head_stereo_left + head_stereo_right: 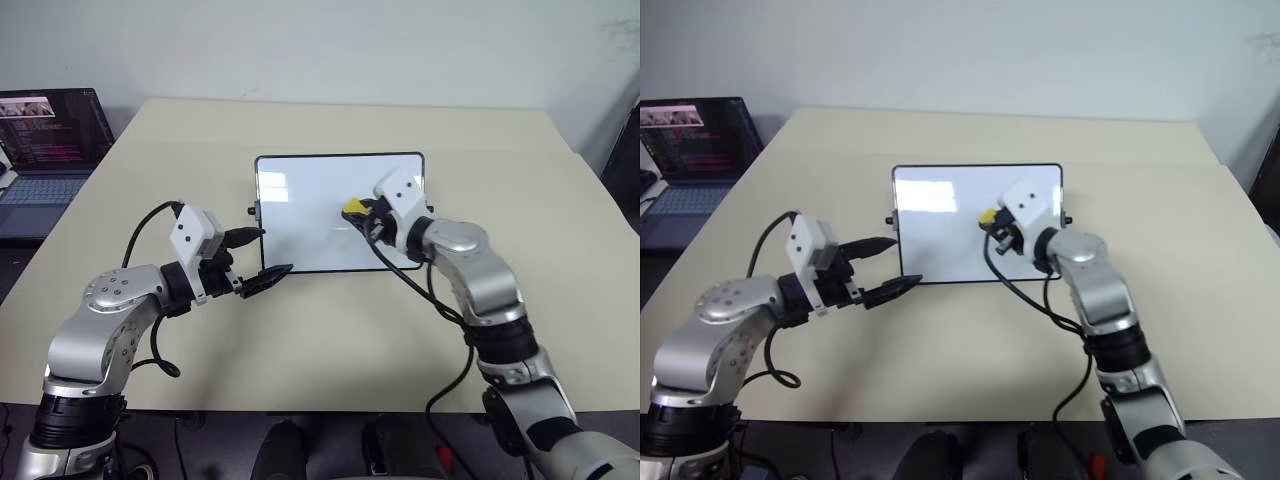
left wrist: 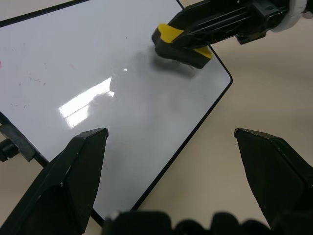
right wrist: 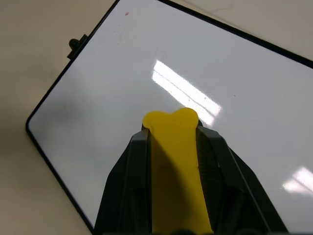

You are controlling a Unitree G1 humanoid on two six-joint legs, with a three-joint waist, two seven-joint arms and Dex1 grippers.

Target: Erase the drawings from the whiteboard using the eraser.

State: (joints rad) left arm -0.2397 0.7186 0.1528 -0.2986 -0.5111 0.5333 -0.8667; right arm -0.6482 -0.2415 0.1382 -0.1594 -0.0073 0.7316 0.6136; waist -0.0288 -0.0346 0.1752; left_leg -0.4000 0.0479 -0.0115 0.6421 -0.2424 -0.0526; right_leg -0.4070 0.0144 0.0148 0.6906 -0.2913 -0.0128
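Observation:
The whiteboard stands in the middle of the beige table, its glossy face nearly all white. Of the drawings, I see faint red smears and one red speck near a corner. My right gripper is shut on the yellow eraser, which it holds in front of the right part of the board, seemingly just off the surface. The eraser has a dark underside. My left gripper is open and hangs at the board's lower left corner with nothing between its fingers.
An open laptop stands off the table's left side at the back. The table is bare beige between the board and its near edge. Black cables loop from both wrists.

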